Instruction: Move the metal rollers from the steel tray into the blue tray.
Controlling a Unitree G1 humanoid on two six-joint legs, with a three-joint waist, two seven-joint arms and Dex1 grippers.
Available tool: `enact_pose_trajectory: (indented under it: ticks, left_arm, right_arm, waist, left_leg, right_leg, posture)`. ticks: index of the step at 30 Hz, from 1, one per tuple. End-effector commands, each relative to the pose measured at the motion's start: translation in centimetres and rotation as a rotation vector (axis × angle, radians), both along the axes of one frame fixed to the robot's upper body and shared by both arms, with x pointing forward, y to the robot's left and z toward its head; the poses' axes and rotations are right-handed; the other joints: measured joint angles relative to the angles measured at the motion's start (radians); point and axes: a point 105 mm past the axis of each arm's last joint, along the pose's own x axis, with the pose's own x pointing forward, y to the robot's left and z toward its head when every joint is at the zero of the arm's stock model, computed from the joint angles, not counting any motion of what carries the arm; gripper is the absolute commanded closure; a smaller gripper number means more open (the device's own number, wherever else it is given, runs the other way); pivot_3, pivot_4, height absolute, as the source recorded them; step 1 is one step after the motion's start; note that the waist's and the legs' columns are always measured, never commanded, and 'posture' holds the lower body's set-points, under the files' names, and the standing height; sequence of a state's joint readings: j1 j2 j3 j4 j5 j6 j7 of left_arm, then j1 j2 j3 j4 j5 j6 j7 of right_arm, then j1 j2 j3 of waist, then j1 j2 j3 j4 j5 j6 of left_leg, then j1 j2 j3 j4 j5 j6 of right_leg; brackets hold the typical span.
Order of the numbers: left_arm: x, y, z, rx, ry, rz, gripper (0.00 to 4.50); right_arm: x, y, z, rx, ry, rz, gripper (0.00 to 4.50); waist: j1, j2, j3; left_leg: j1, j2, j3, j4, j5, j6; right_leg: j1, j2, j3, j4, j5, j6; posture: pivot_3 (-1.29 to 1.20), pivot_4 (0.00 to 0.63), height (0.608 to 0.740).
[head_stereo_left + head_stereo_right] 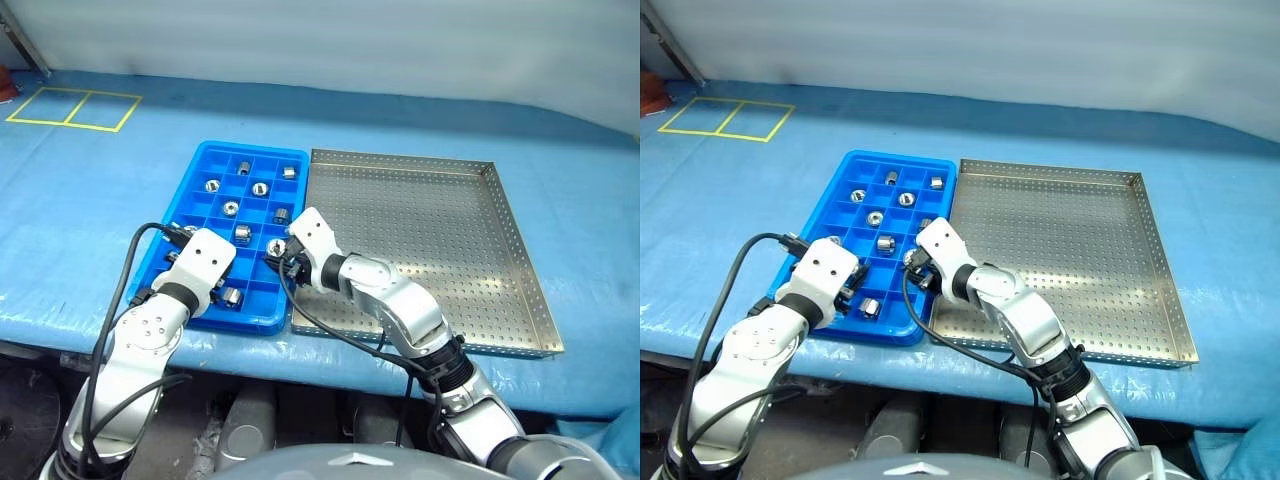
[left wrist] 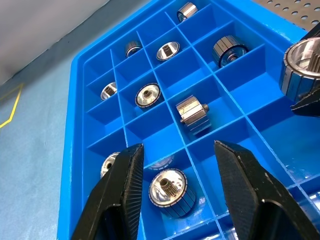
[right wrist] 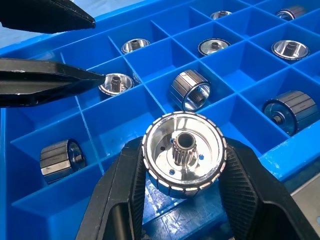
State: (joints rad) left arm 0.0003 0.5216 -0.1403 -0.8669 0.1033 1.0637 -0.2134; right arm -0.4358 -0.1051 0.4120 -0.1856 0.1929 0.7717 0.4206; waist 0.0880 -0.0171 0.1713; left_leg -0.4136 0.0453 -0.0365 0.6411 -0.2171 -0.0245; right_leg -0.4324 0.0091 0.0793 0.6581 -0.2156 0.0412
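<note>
Right claw (image 3: 182,200) is pinching a metal roller (image 3: 183,152) above the blue tray (image 3: 280,155). Left claw (image 2: 179,197) is hovering spread over a compartment. Head view: steel tray (image 1: 440,240) is sitting beside it on the surface (image 1: 90,210).

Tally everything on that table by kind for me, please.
Metal rollers: 11 visible, 10 in the blue tray, 1 in the right end effector
Trays: 2, the blue tray and the steel tray
Total: 13
</note>
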Motion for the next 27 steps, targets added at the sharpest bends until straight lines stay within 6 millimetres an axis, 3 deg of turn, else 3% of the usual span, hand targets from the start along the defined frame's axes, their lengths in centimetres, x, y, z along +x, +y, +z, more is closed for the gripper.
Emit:
enact_pose_trajectory:
  ticks: [1,5,8,13,19,24,26,27]
  left_arm:
    - [0.1,0.0,1.0,0.001,-0.043,-0.006,2.09]
    - [0.2,-0.3,1.0,-0.009,-0.043,-0.017,2.09]
    - [0.4,-1.0,1.2,-0.037,-0.052,-0.042,2.09]
    - [1.1,-4.1,2.4,-0.189,-0.114,-0.141,2.09]
    - [4.3,-8.8,2.9,-0.348,-0.163,-0.253,2.09]
    - [7.2,-10.3,2.2,-0.367,-0.155,-0.315,2.09]
    - [7.7,-10.6,2.1,-0.388,-0.150,-0.347,1.70]
    - [7.8,-10.8,1.9,-0.389,-0.143,-0.369,1.49]
  right_arm:
    - [-0.4,0.3,0.8,0.015,-0.023,0.033,1.83]
    - [-0.6,0.4,2.1,0.062,-0.076,0.050,0.56]
    - [-0.3,0.0,2.9,0.076,-0.111,0.029,0.56]
    - [1.2,-2.3,5.7,0.122,-0.230,-0.079,0.56]
    - [2.3,-8.1,5.9,0.054,-0.302,-0.248,0.56]
    - [1.9,-13.7,4.1,-0.024,-0.245,-0.393,0.56]
    - [1.3,-15.6,3.2,-0.054,-0.218,-0.424,0.52]
    - [0.8,-16.2,2.9,-0.057,-0.206,-0.416,0.20]
  waist:
    - [0.000,0.000,0.000]
    - [-0.001,0.000,0.000]
    - [-0.002,0.000,0.000]
    - [0.005,0.000,0.000]
    - [0.006,-0.001,0.000]
    - [-0.024,0.000,0.000]
    - [-0.048,0.000,0.000]
    - [-0.055,0.000,0.000]
  left_leg:
    - [0.000,0.000,0.000,0.000,0.000,0.000]
    - [0.000,0.000,0.000,0.000,0.000,0.000]
    - [0.000,0.000,0.000,0.000,0.000,0.000]
    - [-0.001,0.000,-0.001,0.001,0.000,0.000]
    - [-0.002,-0.001,-0.001,0.004,0.000,0.000]
    - [-0.002,-0.001,-0.001,0.003,0.000,0.000]
    - [-0.002,-0.001,0.000,0.003,-0.001,0.001]
    - [-0.002,-0.001,0.000,0.003,-0.001,0.001]
  right_leg:
    - [0.000,0.000,0.000,0.000,0.000,0.000]
    - [0.000,0.000,0.000,0.000,0.000,0.000]
    - [0.000,0.000,0.000,0.000,0.000,0.000]
    - [0.000,0.000,-0.001,0.000,0.000,0.000]
    - [0.002,-0.001,-0.001,-0.001,0.001,0.001]
    - [0.002,0.000,0.000,-0.002,0.001,0.001]
    - [0.002,0.000,0.001,-0.002,0.001,0.001]
    - [0.001,0.000,0.001,-0.002,0.001,0.002]
  posture:
    - [0.32,0.150,0.740]
    - [0.32,0.150,0.740]
    - [0.31,0.150,0.740]
    - [0.29,0.150,0.740]
    - [0.20,0.150,0.740]
    - [0.09,0.150,0.740]
    - [0.07,0.150,0.740]
    - [0.06,0.150,0.740]
